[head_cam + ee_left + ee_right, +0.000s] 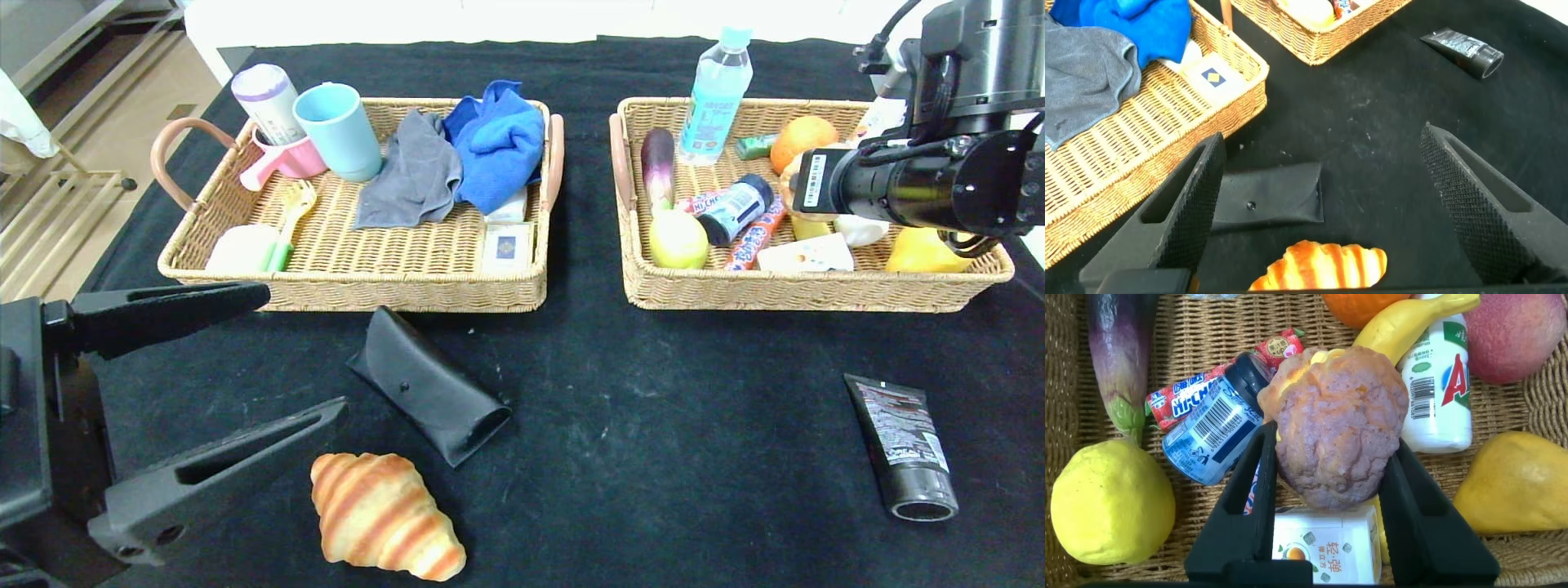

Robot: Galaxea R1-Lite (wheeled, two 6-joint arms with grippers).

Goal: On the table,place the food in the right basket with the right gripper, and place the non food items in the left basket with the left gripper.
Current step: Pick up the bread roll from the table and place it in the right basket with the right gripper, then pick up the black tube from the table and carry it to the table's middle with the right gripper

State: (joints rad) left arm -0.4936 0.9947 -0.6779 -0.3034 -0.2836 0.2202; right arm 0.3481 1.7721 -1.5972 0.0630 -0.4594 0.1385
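My right gripper [1333, 441] is opening around a purple-brown bun [1339, 416] over the right basket [816, 291], above a small white carton [1327, 543]. In the head view the right arm [914, 184] hides the gripper. My left gripper [304, 351] is open and empty at the near left, above the table. In the left wrist view [1321, 139] a black glasses case [429, 385] [1266, 196] and a striped croissant [384, 516] [1323, 265] lie between its fingers, below them. A black tube [902, 445] lies at the near right.
The left basket [351, 287] holds cups, a grey cloth, a blue cloth [498, 139], a fork and small boxes. The right basket holds an eggplant [1118, 351], lemon [1110, 502], can [1212, 429], banana, white bottle [1441, 384], pear and a water bottle [717, 86].
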